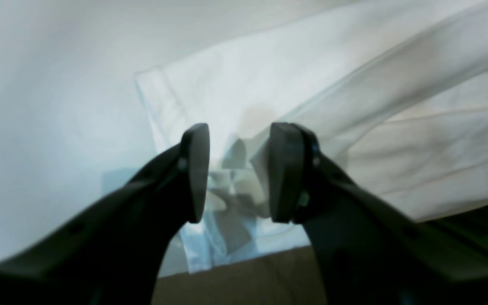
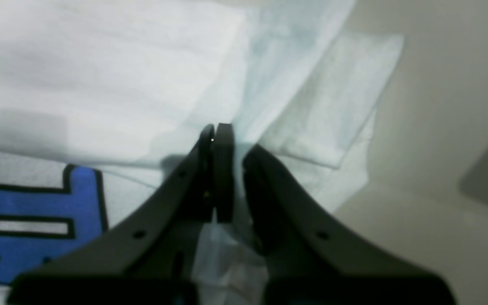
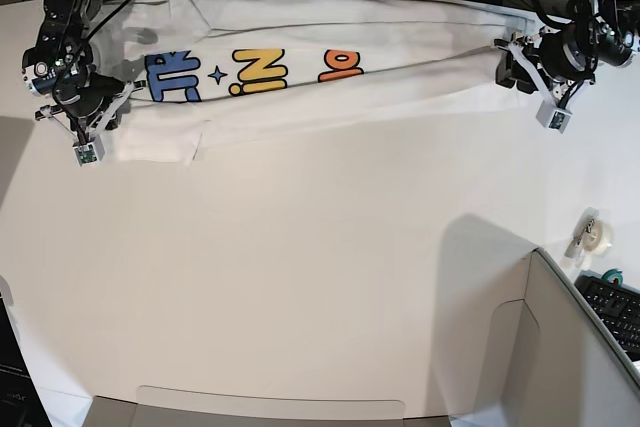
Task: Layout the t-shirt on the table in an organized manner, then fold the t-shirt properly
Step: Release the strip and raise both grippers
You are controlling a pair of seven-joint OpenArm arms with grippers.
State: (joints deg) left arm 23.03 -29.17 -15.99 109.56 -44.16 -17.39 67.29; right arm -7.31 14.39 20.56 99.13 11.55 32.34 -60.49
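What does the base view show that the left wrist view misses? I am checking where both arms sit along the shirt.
Only the base view shows the whole t-shirt folded into a long band across the table, the shut right gripper at its other end, and a grey bin. Only the left wrist view shows the open left gripper with shirt cloth between its fingers. Both share the shirt's orange lettering.

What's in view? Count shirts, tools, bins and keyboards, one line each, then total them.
Shirt: 1
Tools: 2, left tool and right tool
Bin: 1
Keyboard: 1
Total: 5
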